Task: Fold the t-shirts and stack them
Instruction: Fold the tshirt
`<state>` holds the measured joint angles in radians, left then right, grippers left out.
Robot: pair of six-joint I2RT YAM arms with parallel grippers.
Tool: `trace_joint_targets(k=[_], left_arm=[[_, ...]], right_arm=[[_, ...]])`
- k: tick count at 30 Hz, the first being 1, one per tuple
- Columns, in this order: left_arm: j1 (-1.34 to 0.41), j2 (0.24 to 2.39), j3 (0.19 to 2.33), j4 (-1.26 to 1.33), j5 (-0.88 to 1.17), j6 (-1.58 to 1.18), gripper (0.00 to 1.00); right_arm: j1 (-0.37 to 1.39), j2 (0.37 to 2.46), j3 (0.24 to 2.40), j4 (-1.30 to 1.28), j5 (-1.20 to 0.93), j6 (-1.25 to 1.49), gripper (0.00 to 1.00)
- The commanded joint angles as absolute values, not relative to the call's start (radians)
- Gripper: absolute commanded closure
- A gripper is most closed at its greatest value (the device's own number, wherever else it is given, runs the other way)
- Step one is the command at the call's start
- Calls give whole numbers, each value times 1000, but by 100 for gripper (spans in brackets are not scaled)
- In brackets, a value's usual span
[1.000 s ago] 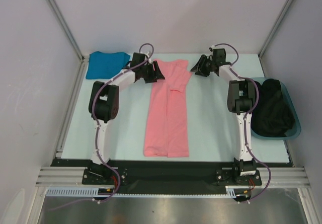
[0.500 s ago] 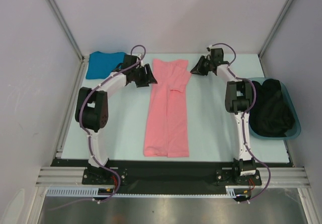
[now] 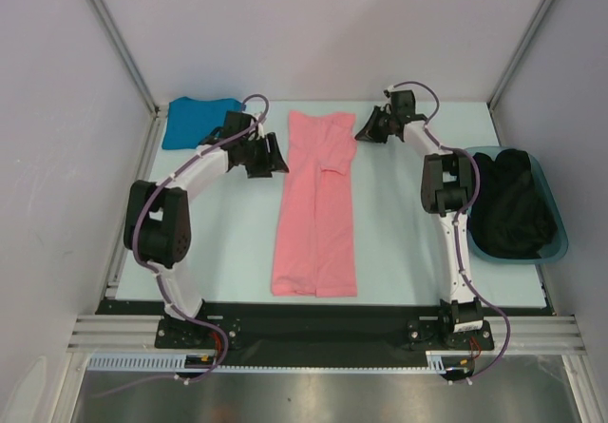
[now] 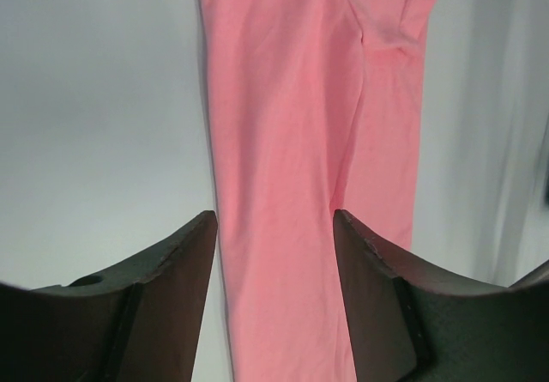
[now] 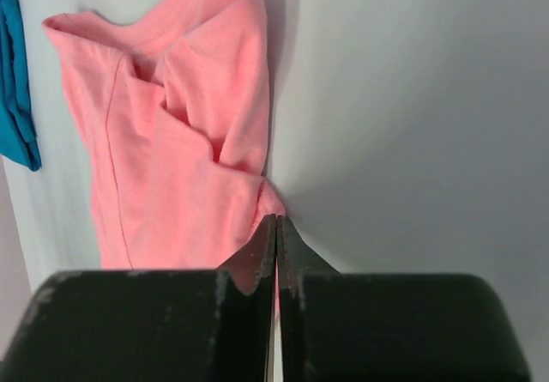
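**Desk:** What are you seeing on the table point(image 3: 228, 242)?

**Operator:** I am looking at the salmon pink t-shirt point(image 3: 316, 214). It is lying in the middle, folded lengthwise into one long strip that runs from the far side toward the arm bases. A sleeve is lying doubled over the strip near its far end. The teal-blue t-shirt point(image 3: 195, 122) is lying in the far left corner, well apart from the pink one. A sliver of it is also showing at the left edge of my right wrist view.

**Desk:** And the two arms?

**Operator:** The left gripper point(image 4: 274, 217) is hovering just beside the strip's left edge, toward the far end. Its fingers point(image 4: 184, 270) are standing wide apart and gripping nothing. Through its wrist camera I am seeing the pink cloth framed between them, farther off. The left arm's elbow is swinging out toward the left side of the table. The right gripper point(image 5: 275, 221) is sitting at the shirt's far right side, where the folded sleeve juts out. Its jaws are pressing tight together, with the tips right at the edge of the pink fabric. I cannot tell whether any cloth is being pinched between them.

**Desk:** Anything else in frame?

**Operator:** A translucent teal tub point(image 3: 562, 238) is sitting at the table's right edge, beside the right arm. It is holding a heap of black cloth point(image 3: 513, 209).
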<state>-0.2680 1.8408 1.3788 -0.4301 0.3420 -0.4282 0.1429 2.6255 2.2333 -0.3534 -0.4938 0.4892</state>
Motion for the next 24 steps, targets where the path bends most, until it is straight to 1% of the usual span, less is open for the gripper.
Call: trace_joint_targets(k=[1, 6, 12, 18, 24], left_arm=[[-270, 1741, 1344, -457, 328, -391, 38], [-270, 1690, 1310, -483, 331, -371, 38], [-270, 1655, 1272, -482, 354, -367, 38], [-270, 1649, 1256, -488, 370, -351, 38], [-268, 1646, 1240, -494, 380, -334, 38]], right_arm=[[156, 2478, 2226, -373, -419, 491, 100], [156, 2433, 2204, -432, -356, 456, 100], [164, 2424, 2201, -459, -365, 445, 100], [204, 2451, 2215, -440, -390, 460, 100], [248, 2513, 2266, -453, -364, 479, 100]])
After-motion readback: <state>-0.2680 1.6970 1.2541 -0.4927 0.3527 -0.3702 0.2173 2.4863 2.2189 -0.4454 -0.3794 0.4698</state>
